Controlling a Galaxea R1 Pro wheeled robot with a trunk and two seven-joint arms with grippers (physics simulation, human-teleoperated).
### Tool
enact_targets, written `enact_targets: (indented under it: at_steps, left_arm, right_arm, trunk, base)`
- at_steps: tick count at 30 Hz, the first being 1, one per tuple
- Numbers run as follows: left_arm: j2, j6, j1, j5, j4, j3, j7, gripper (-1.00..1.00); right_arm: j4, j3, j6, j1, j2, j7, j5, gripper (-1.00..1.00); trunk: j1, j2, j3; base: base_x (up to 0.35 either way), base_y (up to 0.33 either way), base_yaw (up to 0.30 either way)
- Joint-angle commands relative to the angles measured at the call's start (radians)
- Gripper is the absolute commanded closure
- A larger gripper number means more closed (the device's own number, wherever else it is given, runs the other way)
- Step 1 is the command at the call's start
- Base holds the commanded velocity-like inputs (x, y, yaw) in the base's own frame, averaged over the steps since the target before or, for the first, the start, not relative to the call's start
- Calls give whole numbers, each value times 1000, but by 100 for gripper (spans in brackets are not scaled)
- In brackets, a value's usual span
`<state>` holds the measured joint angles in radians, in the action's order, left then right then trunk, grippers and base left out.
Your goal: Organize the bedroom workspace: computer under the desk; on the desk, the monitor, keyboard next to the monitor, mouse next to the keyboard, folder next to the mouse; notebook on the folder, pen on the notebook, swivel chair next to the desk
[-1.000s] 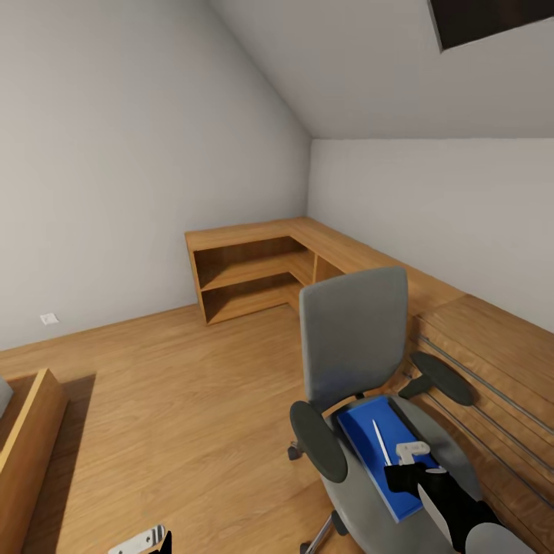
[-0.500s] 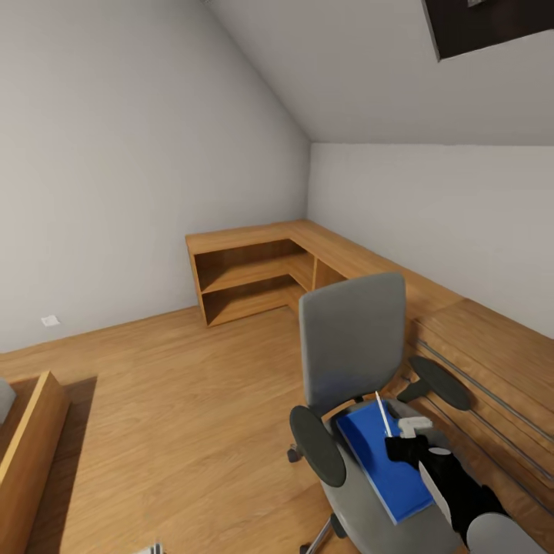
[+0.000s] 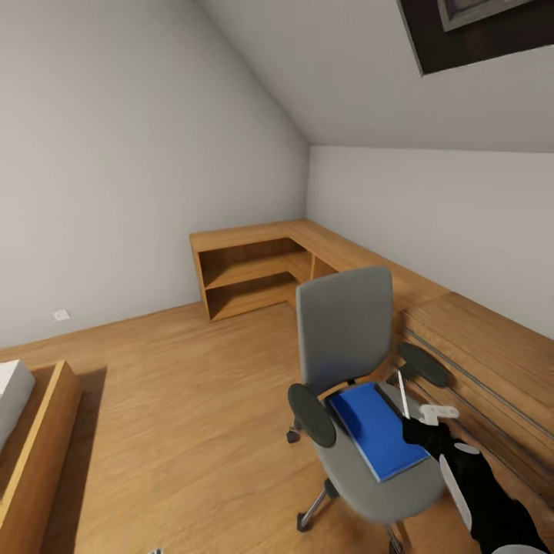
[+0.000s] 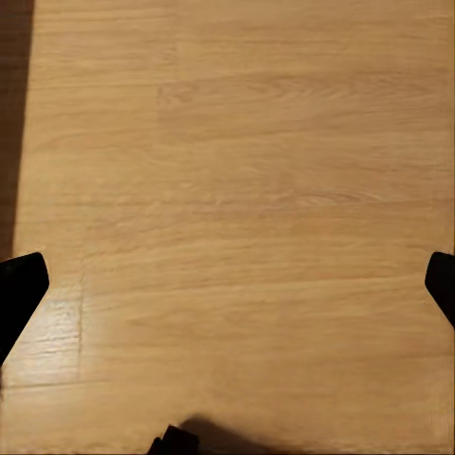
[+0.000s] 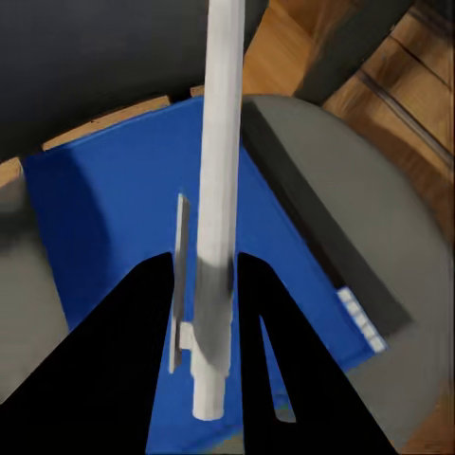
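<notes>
The step in hand, I judge, is clearing the seat: one swivel chair [image 3: 362, 385] stands on the wood floor [image 3: 185, 400] beside the wooden dresser [image 3: 477, 346], and one blue folder [image 3: 375, 429] lies flat on its seat. My right claw [image 3: 419, 427] hangs over that folder, pinched on the one pen [image 5: 218, 218], which stands up clear of it. Next I must carry the pen off without letting it slip. My left claw [image 4: 227, 284] is spread wide above bare floor.
</notes>
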<state>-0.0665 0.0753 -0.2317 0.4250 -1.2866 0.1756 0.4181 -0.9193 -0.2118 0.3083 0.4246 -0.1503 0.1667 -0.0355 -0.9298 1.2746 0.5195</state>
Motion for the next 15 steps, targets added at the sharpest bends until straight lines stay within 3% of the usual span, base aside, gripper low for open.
enact_targets:
  at_steps: [1, 8, 11, 12, 15]
  left_arm:
    - [-1, 4, 0, 5, 2, 3, 7, -100]
    - [10, 4, 0, 5, 9, 4, 4, -100]
    - [12, 4, 0, 4, 10, 4, 4, -100]
    - [12, 4, 0, 4, 10, 4, 3, -100]
    - [13, 4, 0, 4, 11, 4, 2, -100]
  right_arm:
    - [-48, -5, 24, -24, 1, 10, 20, 100]
    - [-283, -11, 120, -142, 3, 11, 122, 100]
    - [-381, -40, 176, -183, 3, 10, 194, 100]
    - [-446, -74, 218, -212, 2, 10, 251, 100]
    - [-495, -97, 244, -231, 2, 10, 283, 100]
  trunk:
    - [5, -7, -2]
    - [31, -56, -24]
    - [43, -77, -34]
    - [47, -84, -37]
    - [58, -105, -46]
  base:
    - [-338, 0, 0]
    - [-339, 0, 0]
    - [-298, 0, 0]
    - [-104, 0, 0]
    - [-59, 0, 0]
